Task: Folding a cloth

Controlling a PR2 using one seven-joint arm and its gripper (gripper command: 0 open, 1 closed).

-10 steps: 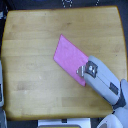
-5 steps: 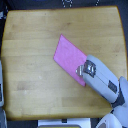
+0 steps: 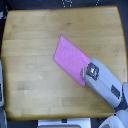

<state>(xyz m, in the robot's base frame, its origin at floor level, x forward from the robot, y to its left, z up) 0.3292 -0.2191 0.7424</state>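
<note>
The biggest thing here is the wooden table (image 3: 30, 75). It is light brown with rounded corners, and it fills almost the whole picture. It reaches far away from the gripper on every side except toward the bottom corner on the exterior view's right.

Next in size is the robot arm (image 3: 107, 89). It is grey and white. It comes in from that bottom corner and slants up across the table toward the middle.

The cloth (image 3: 69, 57) is smaller. It is bright pink and plain, with four straight sides. It lies flat on the table, turned like a slanted box. One corner points up and away from the gripper. The opposite end of the cloth goes right under the tip of the arm. Most of the pink sheet sits up and to the exterior view's left of the gripper.

The smallest thing is the gripper (image 3: 87, 73). It is the pale end of the arm, with a dark spot on it. It sits right on the near end of the cloth, touching it or just above it. The picture is too blurry to tell if its fingers are spread apart or squeezed on the cloth.
</note>
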